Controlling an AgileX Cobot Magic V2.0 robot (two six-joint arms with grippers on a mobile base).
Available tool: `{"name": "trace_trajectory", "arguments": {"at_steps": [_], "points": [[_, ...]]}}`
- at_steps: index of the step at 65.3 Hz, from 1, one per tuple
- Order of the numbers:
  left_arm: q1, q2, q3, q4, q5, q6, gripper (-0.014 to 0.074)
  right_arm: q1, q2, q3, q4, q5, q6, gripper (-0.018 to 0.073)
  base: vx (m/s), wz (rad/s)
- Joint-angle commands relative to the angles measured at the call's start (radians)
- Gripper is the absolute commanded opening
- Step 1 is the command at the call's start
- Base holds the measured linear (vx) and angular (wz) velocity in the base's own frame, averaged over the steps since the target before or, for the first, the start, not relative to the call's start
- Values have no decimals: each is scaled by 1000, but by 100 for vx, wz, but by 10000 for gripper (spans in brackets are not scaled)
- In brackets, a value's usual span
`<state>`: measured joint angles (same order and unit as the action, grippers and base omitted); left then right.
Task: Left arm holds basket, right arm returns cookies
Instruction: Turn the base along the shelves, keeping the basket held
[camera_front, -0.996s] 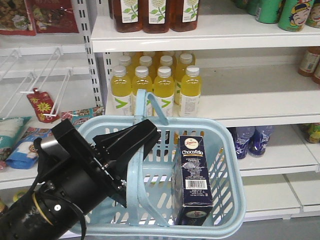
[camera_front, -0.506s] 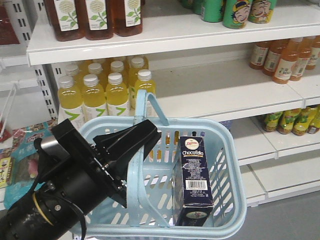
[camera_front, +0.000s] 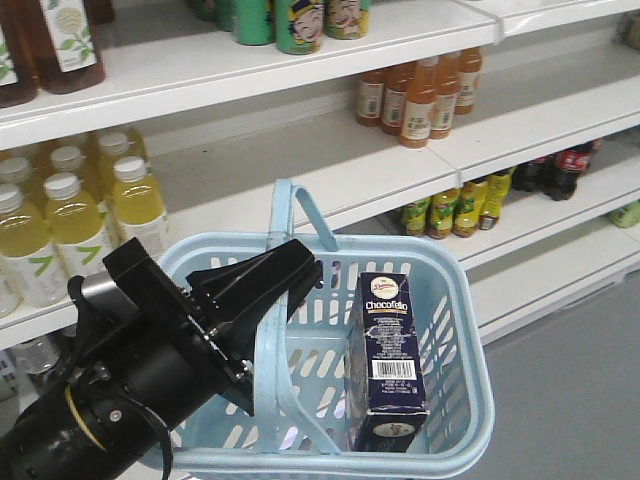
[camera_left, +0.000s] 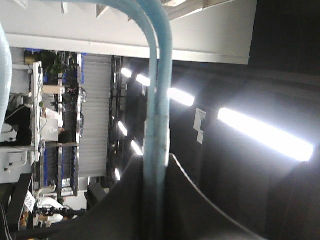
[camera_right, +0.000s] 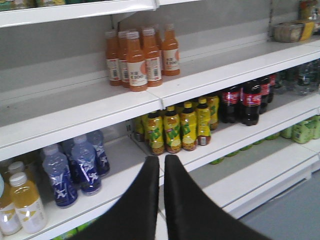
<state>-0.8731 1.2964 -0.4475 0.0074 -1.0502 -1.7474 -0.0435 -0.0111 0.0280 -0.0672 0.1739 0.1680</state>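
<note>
- The left arm (camera_front: 130, 390) comes up from the lower left of the front view. Its left gripper (camera_front: 285, 275) is clamped tight on the handle (camera_front: 268, 370) of the basket (camera_front: 482, 385).
- The left wrist view shows that pale blue bar running straight down between the two dark fingers, with no slack. I judge this grip is what keeps the basket hanging level in mid-air in front of the shelves (camera_front: 330, 180).
- Only that handle (camera_front: 295, 205) shows, arching up behind the claw, so the whole load rests on one handle. That may be why the basket sits close against the wrist.
- The Chocofello carton (camera_front: 388, 350) is inside the basket, right of centre. It stands upright on its narrow end with the barcode side facing out, close to the right wall. It is well clear of the left claw, which leaves room above it for a grasp from the top.
- The right gripper (camera_right: 161, 165) shows only in its own wrist view, at the bottom centre. Its fingers are drawn almost together with just a sliver between them, and they hold nothing.
- That claw points at the shelves of orange bottles (camera_right: 140, 55), not at the basket, so the returning has not begun.
- In the front view, yellow bottles (camera_front: 130, 200) fill the left of the shelf. No cookie shelf shows in any view.
</note>
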Motion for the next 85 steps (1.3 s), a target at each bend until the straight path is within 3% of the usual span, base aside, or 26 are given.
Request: {"name": "trace_trajectory", "arguments": {"at_steps": [1, 85], "points": [[-6, -28, -33, -1, -134, 0, 0, -7, -13, 18, -11, -71, -6, -3, 3, -55], [-6, -28, -33, 0, -134, 0, 0, -7, -13, 18, -11, -71, -6, -3, 3, -62]]}}
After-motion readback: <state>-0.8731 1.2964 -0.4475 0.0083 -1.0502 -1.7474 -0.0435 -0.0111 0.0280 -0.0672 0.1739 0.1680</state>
